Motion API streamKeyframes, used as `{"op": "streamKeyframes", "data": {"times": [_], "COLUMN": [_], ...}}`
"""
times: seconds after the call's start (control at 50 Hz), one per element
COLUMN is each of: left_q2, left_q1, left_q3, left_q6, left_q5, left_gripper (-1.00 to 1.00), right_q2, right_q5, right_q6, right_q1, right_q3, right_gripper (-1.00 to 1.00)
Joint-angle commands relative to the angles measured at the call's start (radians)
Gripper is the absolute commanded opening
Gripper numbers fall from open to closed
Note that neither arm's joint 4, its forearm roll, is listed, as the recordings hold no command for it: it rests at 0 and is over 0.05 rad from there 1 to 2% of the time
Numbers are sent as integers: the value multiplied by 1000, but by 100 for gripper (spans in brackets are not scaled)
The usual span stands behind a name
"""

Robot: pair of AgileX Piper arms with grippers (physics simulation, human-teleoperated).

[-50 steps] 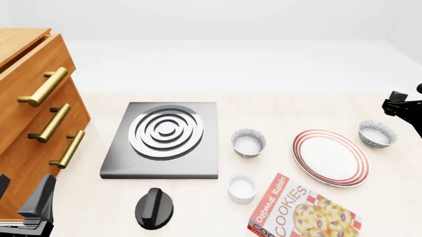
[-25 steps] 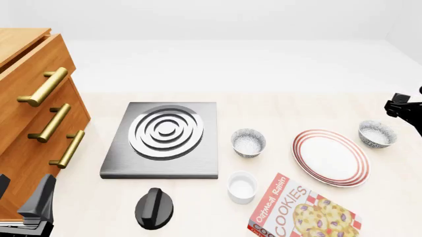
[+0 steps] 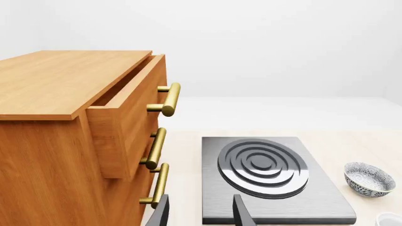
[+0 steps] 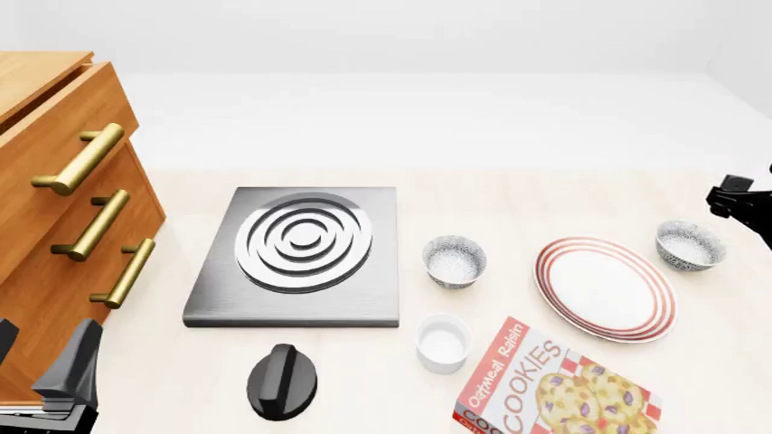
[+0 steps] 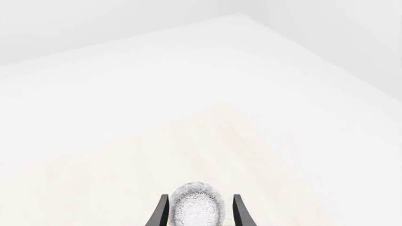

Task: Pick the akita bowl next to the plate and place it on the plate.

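Right gripper point(image 5: 197, 212): jaws spread, nothing between them touching; a speckled bowl shows in the gap, lower down on the pale table point(image 5: 125, 160). In the front view only a dark bit of this arm shows at the right edge, above the akita bowl point(image 4: 690, 245).

Akita bowl stands upright on the table, just beside the plate point(image 4: 605, 288), on its far-right side, apart from the rim. Plate lies flat and bare.

Left gripper point(image 3: 199, 214): jaws apart, holding nothing, low over the near-left table by the wooden drawer cabinet point(image 4: 54, 208), top drawer slightly pulled out.

Second speckled bowl point(image 4: 455, 260) sits between plate and stove burner plate point(image 4: 302, 256), well apart from the plate. White cup point(image 4: 443, 343) is nearer, beside the cookie box point(image 4: 549, 389). Black knob point(image 4: 282, 381) lies in front of the burner.
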Motion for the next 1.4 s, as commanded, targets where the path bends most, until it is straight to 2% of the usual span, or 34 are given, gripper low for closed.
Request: {"op": "streamKeyframes", "data": {"times": [0.02,0.78,1.4], "left_q2": [0,0,0], "left_q1": [0,0,0], "left_q3": [0,0,0], "left_q6": [0,0,0], "left_q5": [0,0,0], "left_gripper": [100,100,100], "right_q2": [21,73,144], "right_q5": [-10,-22,-7], "right_q6": [4,17,64], "right_q1": [-7,-32,-44], "right_q3": [-2,-17,-56], "right_gripper": [100,100,100]}}
